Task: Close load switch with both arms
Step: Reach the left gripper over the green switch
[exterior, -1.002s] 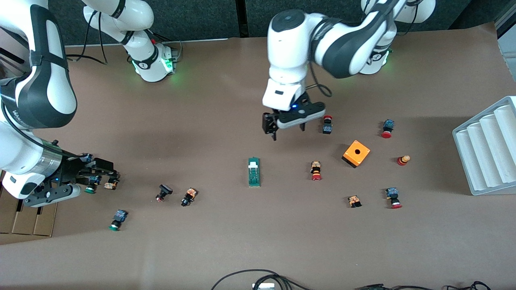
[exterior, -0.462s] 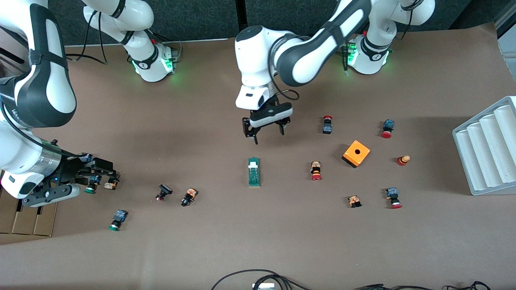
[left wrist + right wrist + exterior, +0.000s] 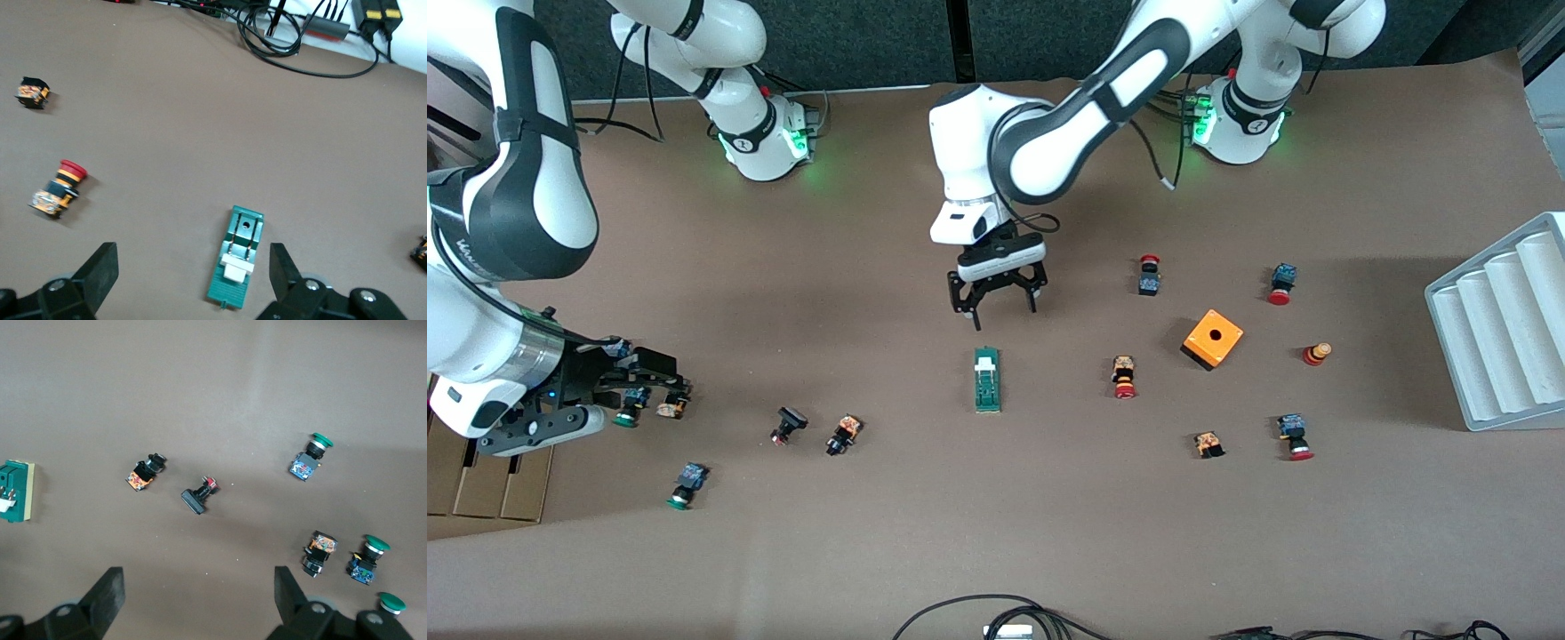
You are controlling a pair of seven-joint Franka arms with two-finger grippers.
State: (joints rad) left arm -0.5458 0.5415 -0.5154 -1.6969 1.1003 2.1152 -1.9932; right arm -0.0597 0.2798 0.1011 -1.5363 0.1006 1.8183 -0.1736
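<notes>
The load switch [image 3: 987,380] is a narrow green block with a white handle piece, lying flat mid-table. My left gripper [image 3: 1000,307] hangs open over the bare table just off the switch's handle end. In the left wrist view the load switch [image 3: 239,263] shows between the spread fingers of the left gripper [image 3: 192,273], closer to one finger [image 3: 283,267]. My right gripper [image 3: 660,384] waits open over a cluster of push buttons at the right arm's end of the table. The right wrist view has the right gripper [image 3: 198,590] holding nothing, and the load switch [image 3: 15,491] at the picture's edge.
An orange box with a hole [image 3: 1213,339] and several red-capped buttons [image 3: 1124,377] lie toward the left arm's end. A white ribbed tray [image 3: 1498,329] stands at that table edge. Several buttons [image 3: 842,434] lie toward the right arm's end, beside a cardboard box [image 3: 480,480]. Cables [image 3: 996,613] lie along the near edge.
The left arm has swung toward the right arm's end of the table, and its open gripper now hangs over the switch's handle end. The right arm has not moved.
</notes>
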